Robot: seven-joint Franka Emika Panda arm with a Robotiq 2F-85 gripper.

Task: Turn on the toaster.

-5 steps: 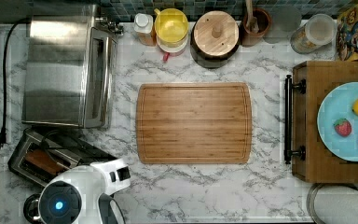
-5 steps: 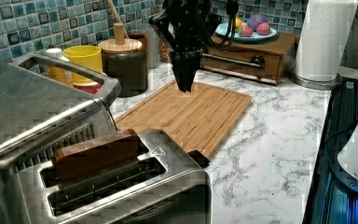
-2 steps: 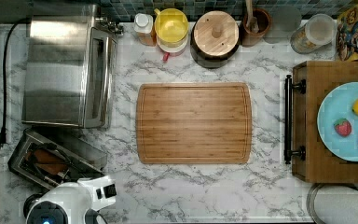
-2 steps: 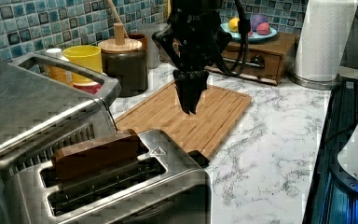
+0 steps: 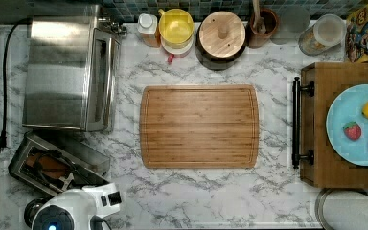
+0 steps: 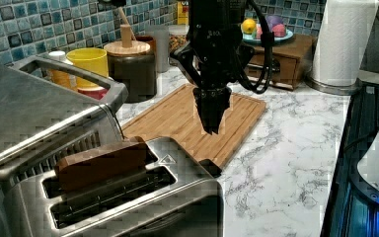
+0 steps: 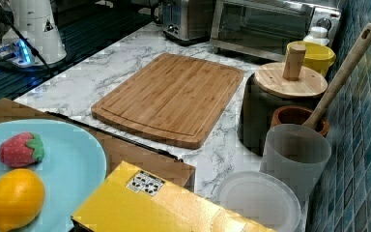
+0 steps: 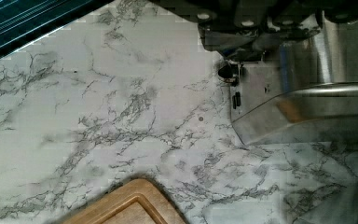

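My gripper (image 6: 211,129) has come down and toward the toaster (image 6: 123,197) over the last second. A moment ago it hung high near the toaster; now it hangs lower, clear of the cutting board (image 6: 192,118), close to the toaster's lever end. That puts me well into the approach, though I judge the press itself has not begun: the black lever (image 6: 210,167) sits untouched at the toaster's end nearest the board, and brown bread (image 6: 101,163) stands tall out of the slot.

My fingers look pinched together into one narrow downward point, clenched on nothing and touching nothing. That closed tip should suit pushing the lever down.

From above, the toaster (image 5: 57,165) lies just beside the large toaster oven (image 5: 69,67), between it and my base (image 5: 74,211).
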